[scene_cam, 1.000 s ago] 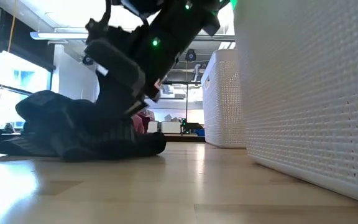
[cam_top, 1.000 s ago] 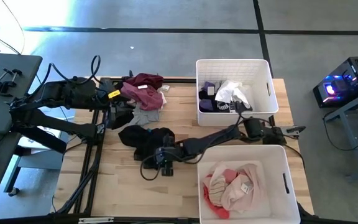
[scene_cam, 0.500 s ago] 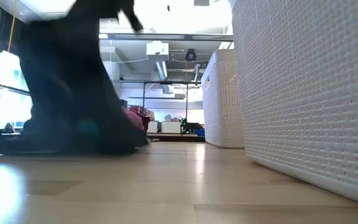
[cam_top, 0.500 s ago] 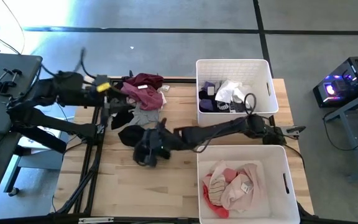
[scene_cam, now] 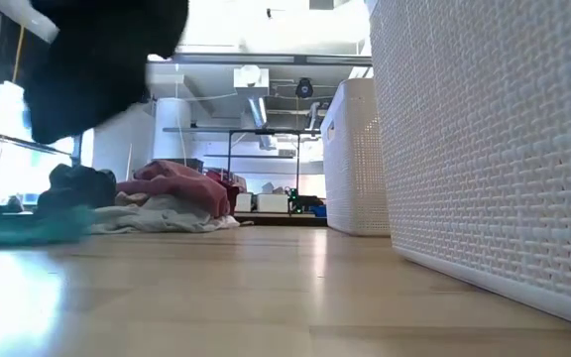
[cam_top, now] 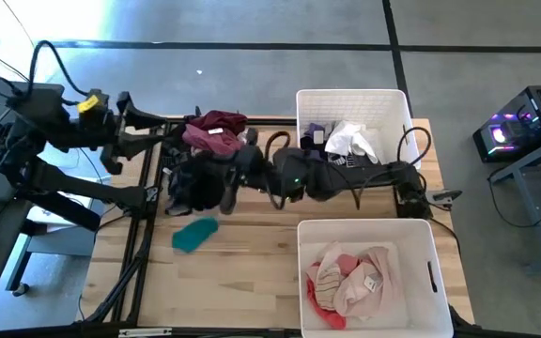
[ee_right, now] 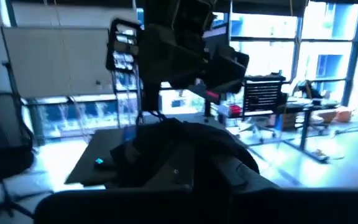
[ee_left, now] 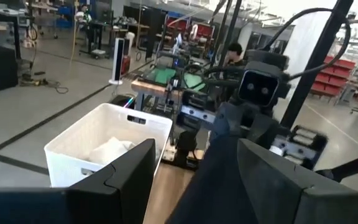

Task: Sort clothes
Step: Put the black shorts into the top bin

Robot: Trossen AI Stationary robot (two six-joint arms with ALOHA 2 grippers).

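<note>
Black garment (cam_top: 200, 180) hides the right fingers.

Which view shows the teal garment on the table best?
High view: the teal garment lies whole and unobstructed on the table, in front of the clothes pile. Low view catches only a blurred teal strip at the left edge. Neither wrist view shows it.

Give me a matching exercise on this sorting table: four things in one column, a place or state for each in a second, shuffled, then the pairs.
1. teal garment
2. black garment
3. pink clothes
4. maroon garment

A. in the near bin
B. lifted off the table by the right gripper
C. lying alone on bare wood
D. on top of the pile at the table's far edge

Pairs: 1-C, 2-B, 3-A, 4-D
</note>
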